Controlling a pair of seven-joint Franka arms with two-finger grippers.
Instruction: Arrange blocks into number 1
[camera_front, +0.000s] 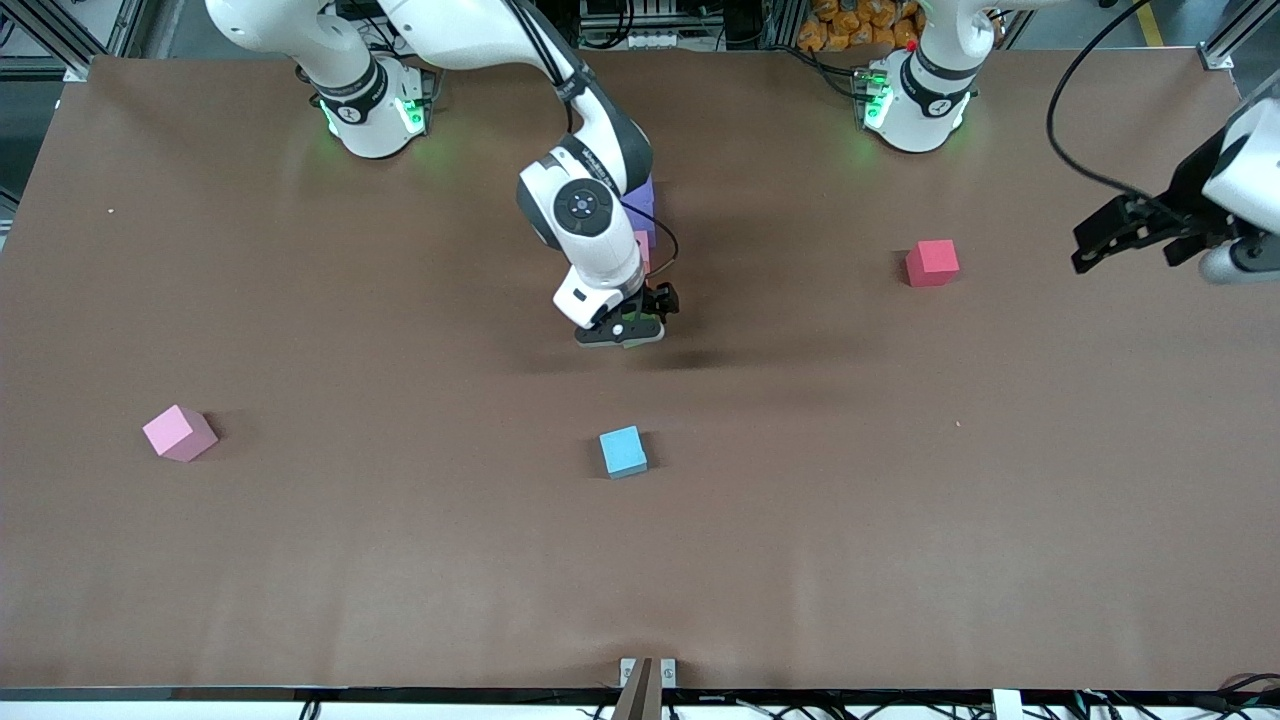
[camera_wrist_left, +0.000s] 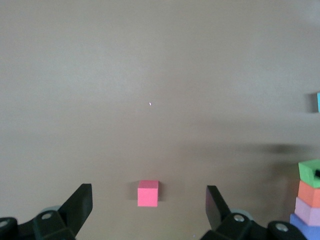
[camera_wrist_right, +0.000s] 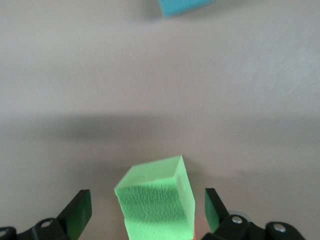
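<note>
Lying in a row at mid-table, just beneath the right arm, are four blocks seen edge to edge in the left wrist view: a green block (camera_wrist_left: 311, 172), an orange block (camera_wrist_left: 310, 194), a pale purple-pink block (camera_wrist_left: 307, 212) and a purple block (camera_wrist_left: 305, 227), the last cut off by the frame's edge. In the front view the right arm is hiding most of this row, leaving only slivers of the purple block (camera_front: 641, 208) and the pink one showing, along with part of a second purple block at the row's far end. The right gripper (camera_front: 622, 328) is hanging over the green block (camera_wrist_right: 156, 200), its fingers (camera_wrist_right: 80, 212) standing spread apart on either side of the block, released and apparently clear of its faces. Three more blocks are lying singly and well apart: a light blue block (camera_front: 623, 452) nearer the front camera than the row, a red block (camera_front: 932, 262) toward the left arm's end of the table, and a pink block (camera_front: 179, 433) toward the right arm's end. Counted in all: eight blocks showing, one each of green, orange, light blue and red, two purple and two pink. The left gripper (camera_front: 1135, 240) is moving, up over the table's (camera_front: 400, 560) edge at its own end, fingers (camera_wrist_left: 80, 202) released wide and holding nothing. No readable writing is showing on any block or on either arm.
</note>
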